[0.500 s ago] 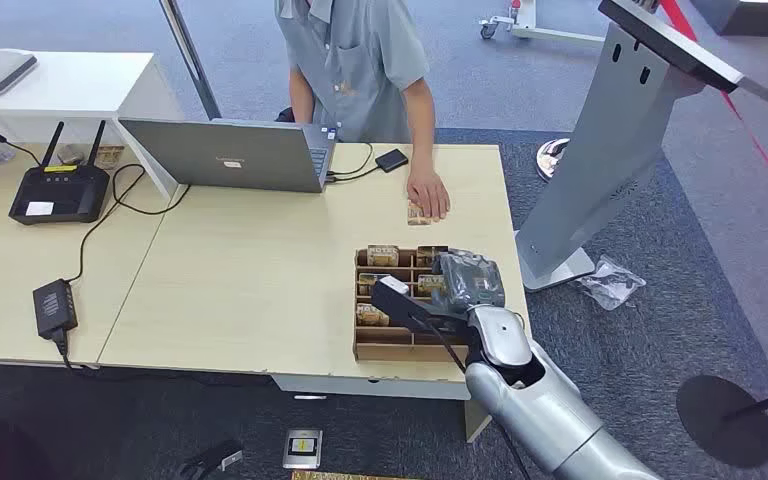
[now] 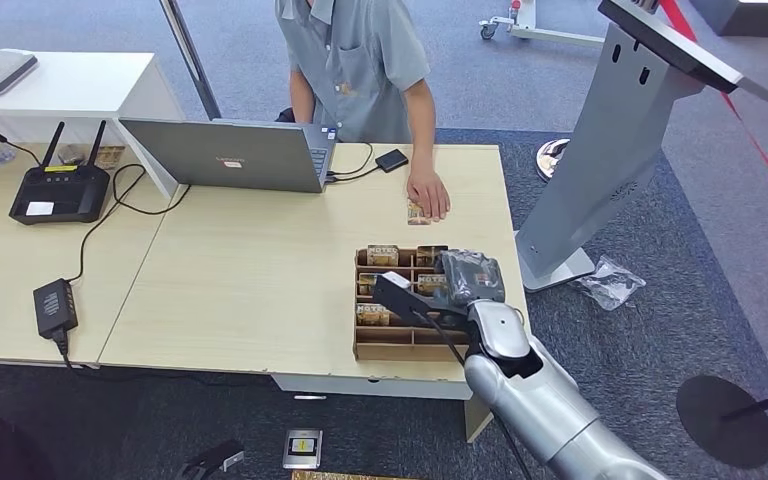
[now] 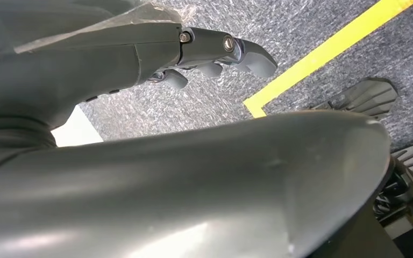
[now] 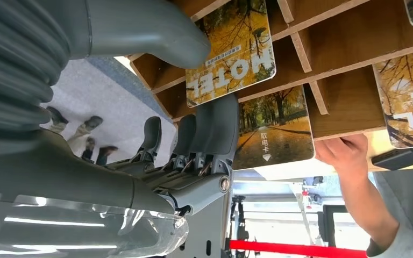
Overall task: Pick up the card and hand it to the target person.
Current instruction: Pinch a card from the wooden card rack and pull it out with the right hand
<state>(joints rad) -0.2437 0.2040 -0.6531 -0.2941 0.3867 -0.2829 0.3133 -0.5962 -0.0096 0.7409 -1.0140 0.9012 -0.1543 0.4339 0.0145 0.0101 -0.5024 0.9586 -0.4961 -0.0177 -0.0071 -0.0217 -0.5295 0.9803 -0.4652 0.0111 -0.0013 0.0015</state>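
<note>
At the near right corner of the table (image 2: 260, 290), the right hand (image 2: 468, 278) hung over the wooden card box (image 2: 380, 350), which sat against the near edge. In the right wrist view its fingers (image 4: 215, 134) were spread, thumb on one side and the darker fingers on the other, with a HOTEL card (image 4: 231, 56) between them but not visibly pinched; the hand seemed to hold nothing yet. The card stood leaning in one of the box's compartments, its upper edge proud of the dividers, and another card (image 4: 273, 129) sat in the next slot. It looked thin, light, stiff and glossy, so probably slippery; the free upper edge, taken face and back between thumb and fingers, appeared the best place to hold, and a loose pinch might let it slide. The left hand (image 3: 215, 54) hung over grey carpet, fingers loosely curled with nothing in them. Farther off, toward the far right edge, the person (image 2: 360, 60) rested a hand (image 2: 427, 195) on the table over another small card, beside a laptop (image 2: 230, 155).
</note>
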